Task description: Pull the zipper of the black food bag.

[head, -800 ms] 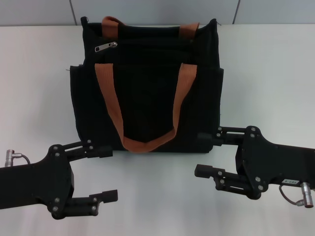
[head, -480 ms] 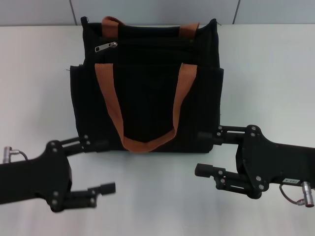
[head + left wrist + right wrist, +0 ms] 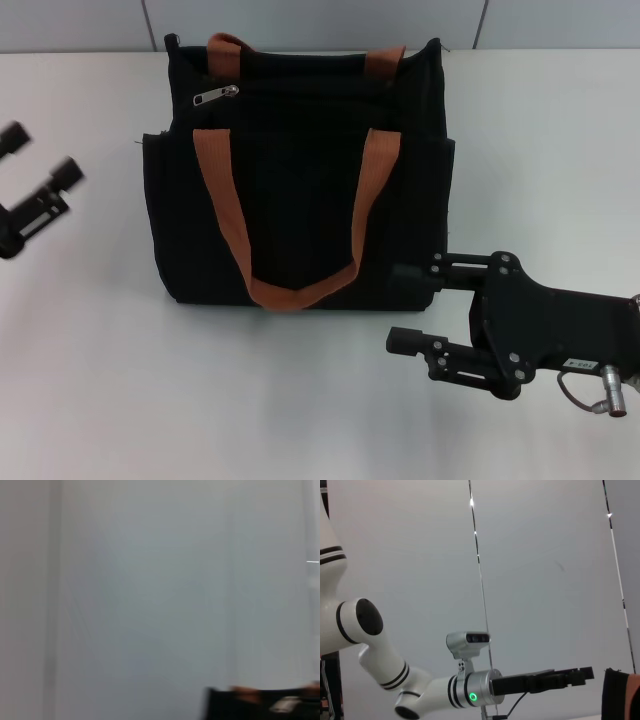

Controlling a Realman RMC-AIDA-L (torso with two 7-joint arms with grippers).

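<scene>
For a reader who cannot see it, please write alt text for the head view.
A black food bag with rust-orange handles lies on a white table, its silver zipper near the far left corner. The left end effector hovers open left of the bag; the right end effector is open at the bag's near right corner.

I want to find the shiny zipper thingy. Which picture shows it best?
The head view: the zipper lies clear and silver by the top left of the black food bag. The left wrist view shows only a blurry pale glint; the right wrist view shows no zipper.
</scene>
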